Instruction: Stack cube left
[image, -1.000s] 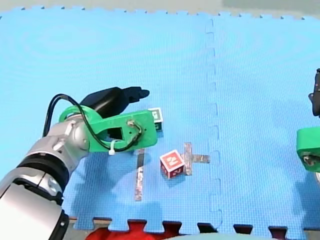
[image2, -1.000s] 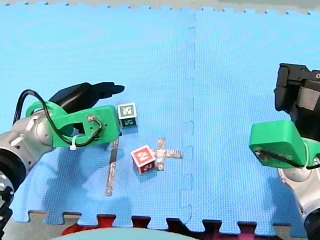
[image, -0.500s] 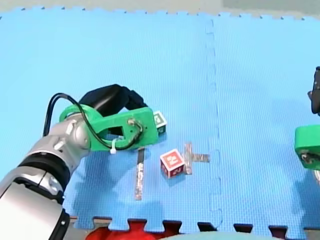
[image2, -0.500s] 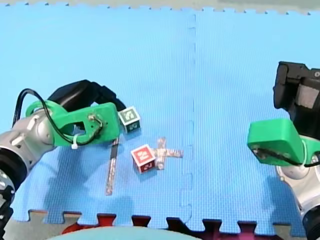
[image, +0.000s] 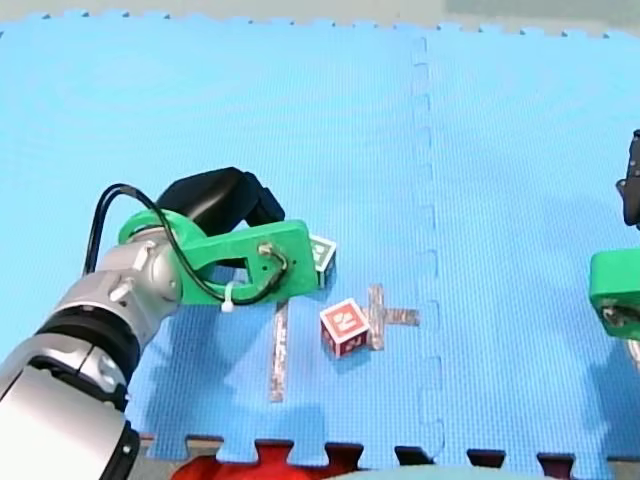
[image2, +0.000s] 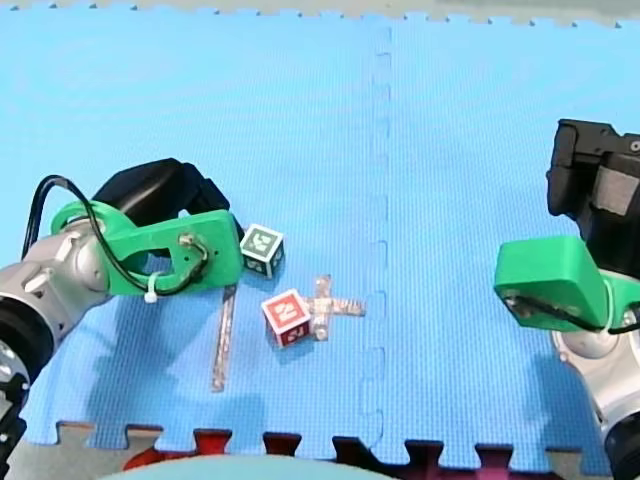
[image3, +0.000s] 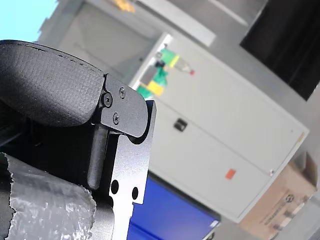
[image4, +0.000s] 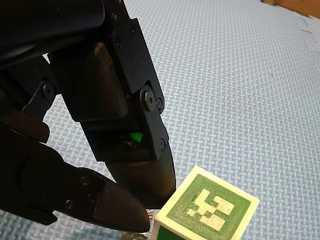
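On the blue foam mat (image: 300, 120), just left of a cross of silver tape (image2: 335, 305), a small red cube with a white picture on its top face (image2: 287, 317) is seen resting alone, with nothing stacked on it. A little up and to the left of it, well within reach but not touching, a small green cube with a white pattern on top (image2: 262, 247) sits on the mat, turned at an angle. The left hand (image2: 165, 190) is placed right beside this green cube, behind the green bracket on its wrist (image2: 170, 255). In the second wrist view its black fingertips (image4: 125, 212) are curled down and shut just beside the cube's near corner, with nothing between them. The cube does not appear to be lifted.

The task is judged to be at its grasping step. The lift, the carry across to the red cube and the placing on top are all left to be done.

The right hand (image2: 590, 190) is held up at the right edge, well away from both cubes, holding nothing; how wide it stands cannot be told.
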